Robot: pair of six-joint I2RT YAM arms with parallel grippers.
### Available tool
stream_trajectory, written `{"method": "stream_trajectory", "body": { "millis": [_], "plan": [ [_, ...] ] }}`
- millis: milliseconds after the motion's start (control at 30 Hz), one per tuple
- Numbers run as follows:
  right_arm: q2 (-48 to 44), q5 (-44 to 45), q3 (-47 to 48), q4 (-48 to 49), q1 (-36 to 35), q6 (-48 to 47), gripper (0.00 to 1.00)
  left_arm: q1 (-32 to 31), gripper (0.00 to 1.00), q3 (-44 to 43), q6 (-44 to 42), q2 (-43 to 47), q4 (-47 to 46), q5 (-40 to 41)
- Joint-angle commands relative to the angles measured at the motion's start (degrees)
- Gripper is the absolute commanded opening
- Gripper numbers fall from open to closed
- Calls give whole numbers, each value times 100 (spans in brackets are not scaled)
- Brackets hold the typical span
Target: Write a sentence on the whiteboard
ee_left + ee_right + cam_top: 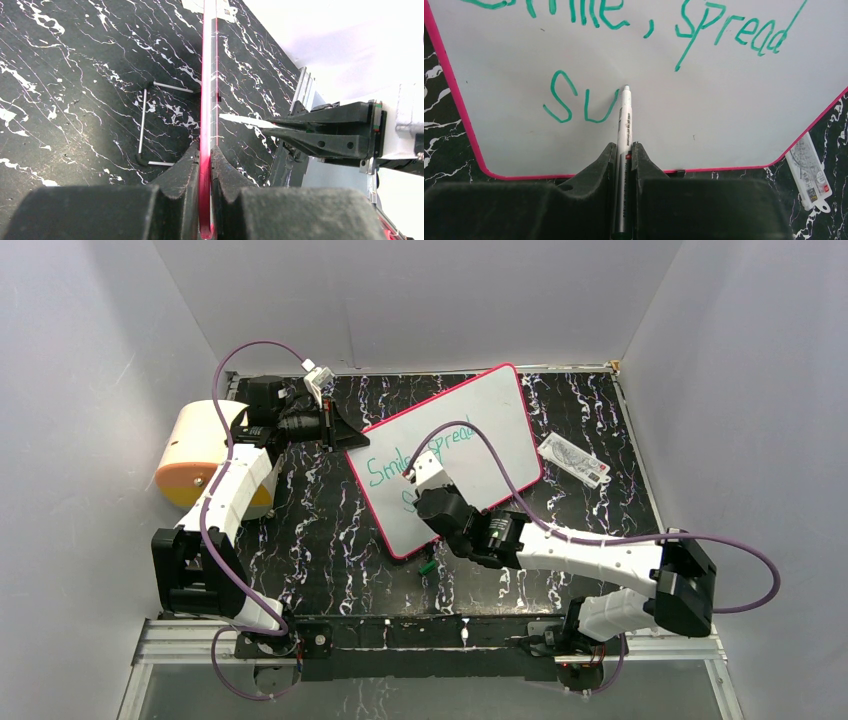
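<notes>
The whiteboard point(492, 418) with its pink-red rim lies tilted across the middle of the dark marbled table. My left gripper point(336, 430) is shut on its left corner. In the left wrist view the rim point(207, 75) runs edge-on between the jaws of the left gripper point(206, 156). My right gripper point(428, 483) hovers over the board's near half, shut on a white marker point(625, 117). The sentence point(634, 20) reads "Smile, spread" in teal, with "Su" point(574, 100) below it. The marker's tip sits at the end of the "u", with the right gripper point(624, 148) just off the near rim.
A small white packet point(575, 460) with a red mark lies right of the board. A cream and orange cylinder point(195, 455) stands off the table's left edge. A green cap point(427, 566) rests near the board's front corner. A thin wire frame point(143, 125) lies on the table under the board.
</notes>
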State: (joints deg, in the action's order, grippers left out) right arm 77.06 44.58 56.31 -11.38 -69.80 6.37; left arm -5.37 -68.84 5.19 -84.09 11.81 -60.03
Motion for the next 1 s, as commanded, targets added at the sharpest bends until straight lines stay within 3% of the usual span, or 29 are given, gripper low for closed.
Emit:
{"method": "stream_trajectory", "body": {
  "millis": [0,633,967],
  "plan": [
    [-337,6,-91,232,70,134,0,-96,0,197,-176,-37,338,277],
    [-151,-235,-159,515,219,145,0,-96,0,195,-185,-28,344,285],
    [-145,-400,-282,133,261,420,0,-96,0,182,-185,-45,339,275]
  ]
}}
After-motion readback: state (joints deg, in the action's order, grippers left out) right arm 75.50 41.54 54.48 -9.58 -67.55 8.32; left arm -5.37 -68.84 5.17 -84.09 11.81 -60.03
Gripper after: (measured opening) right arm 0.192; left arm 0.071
